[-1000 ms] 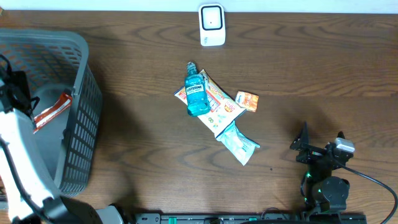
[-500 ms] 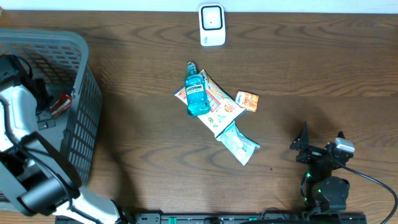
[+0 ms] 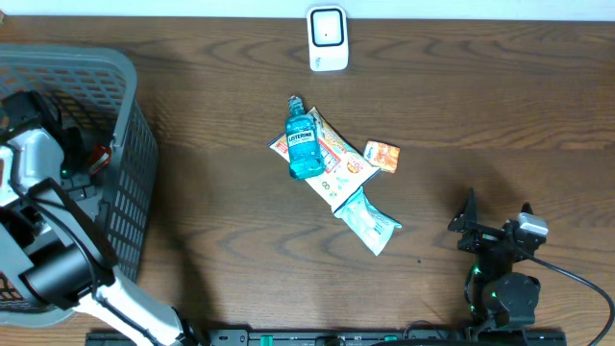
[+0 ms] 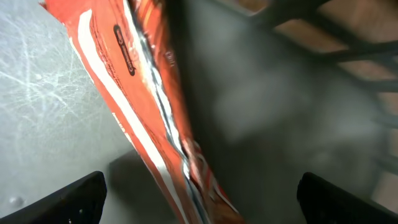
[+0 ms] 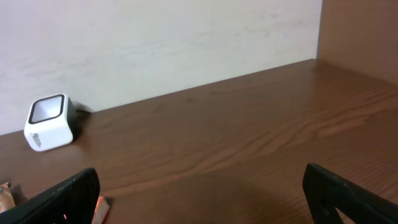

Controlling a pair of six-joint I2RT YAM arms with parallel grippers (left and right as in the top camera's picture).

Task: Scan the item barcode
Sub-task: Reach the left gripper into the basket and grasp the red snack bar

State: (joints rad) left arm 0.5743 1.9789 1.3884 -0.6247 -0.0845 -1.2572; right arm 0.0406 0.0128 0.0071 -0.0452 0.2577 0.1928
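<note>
On the table (image 3: 500,115), down inside the grey basket (image 3: 135,192), our left gripper (image 4: 205,202) hangs with jaws apart. The red packet (image 4: 134,93) slants across the gap between them, though we cannot quite tell whether it leans on the basket's side. If we mean to lift it, we should close squarely across its width. Our right gripper (image 5: 202,196) sits with jaws apart, the white scanner (image 3: 327,38) well ahead of them and to the left. The dark wood looks smooth, and a pale wall (image 5: 155,37) backs it.
</note>
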